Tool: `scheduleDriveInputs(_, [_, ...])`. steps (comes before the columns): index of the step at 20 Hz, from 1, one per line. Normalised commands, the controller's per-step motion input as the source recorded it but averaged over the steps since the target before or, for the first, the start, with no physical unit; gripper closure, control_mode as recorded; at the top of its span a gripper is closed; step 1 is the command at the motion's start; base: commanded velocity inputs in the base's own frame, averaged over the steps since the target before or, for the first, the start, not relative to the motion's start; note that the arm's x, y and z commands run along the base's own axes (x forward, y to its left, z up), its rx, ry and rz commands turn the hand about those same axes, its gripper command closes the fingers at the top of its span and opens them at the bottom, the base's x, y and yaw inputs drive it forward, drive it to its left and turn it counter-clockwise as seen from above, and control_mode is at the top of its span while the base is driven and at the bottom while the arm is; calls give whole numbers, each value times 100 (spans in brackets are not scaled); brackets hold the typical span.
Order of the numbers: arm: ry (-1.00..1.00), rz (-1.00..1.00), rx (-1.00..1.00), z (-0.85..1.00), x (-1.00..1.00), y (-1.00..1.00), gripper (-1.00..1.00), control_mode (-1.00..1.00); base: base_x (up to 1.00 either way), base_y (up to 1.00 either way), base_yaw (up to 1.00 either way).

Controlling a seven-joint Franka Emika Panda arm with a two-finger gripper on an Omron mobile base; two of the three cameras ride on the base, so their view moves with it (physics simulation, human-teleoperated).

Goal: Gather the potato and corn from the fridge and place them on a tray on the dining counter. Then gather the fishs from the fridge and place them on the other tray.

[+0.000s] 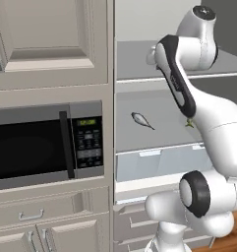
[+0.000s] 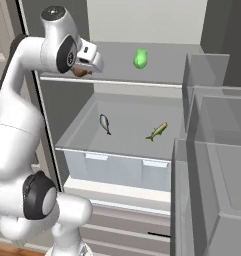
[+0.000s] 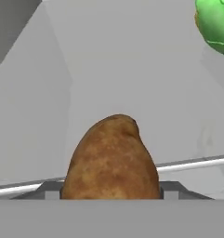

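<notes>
The fridge (image 2: pixel 142 20) stands open. My gripper (image 2: pixel 85 70) reaches onto its upper shelf and is shut on the brown potato (image 2: pixel 80 72). In the hand view the potato (image 3: pixel 111 160) sits between the two fingertips (image 3: pixel 50 191), which touch its sides. The green corn (image 2: pixel 140 58) lies further right on the same shelf and appears at the hand view's top right as the corn (image 3: pixel 215 23). On the shelf below lie two fish: a grey one (image 2: pixel 105 123) and an olive one (image 2: pixel 157 131). In the left base view the grey fish (image 1: pixel 142 120) shows beside my arm.
The open fridge door with clear bins (image 2: pixel 212 150) stands close on the right. A clear drawer front (image 2: pixel 117 167) sits under the fish shelf. A black microwave (image 1: pixel 41 142) and cabinets flank the fridge on the left.
</notes>
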Motion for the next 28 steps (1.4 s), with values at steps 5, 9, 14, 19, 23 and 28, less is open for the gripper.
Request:
scheduleDriveInputs(5, [48,0,-2,-18,-100,22,100,-100,0,0,0])
scheduleDriveInputs(9, [19,0,-10,-90,-100,-3,100,-100,0,0,0])
scheduleDriveInputs(14, [3,4,-10,-100,-100,-5,100,-100,0,0,0])
scheduleDriveInputs(19, [1,5,9,-99,-53,-1,100,-100,0,0,0])
scheduleDriveInputs(23, [-1,5,3,-89,-3,0,100,-100,0,0,0])
scheduleDriveInputs(28, [1,1,1,-14,-11,6,100,-100,0,0,0])
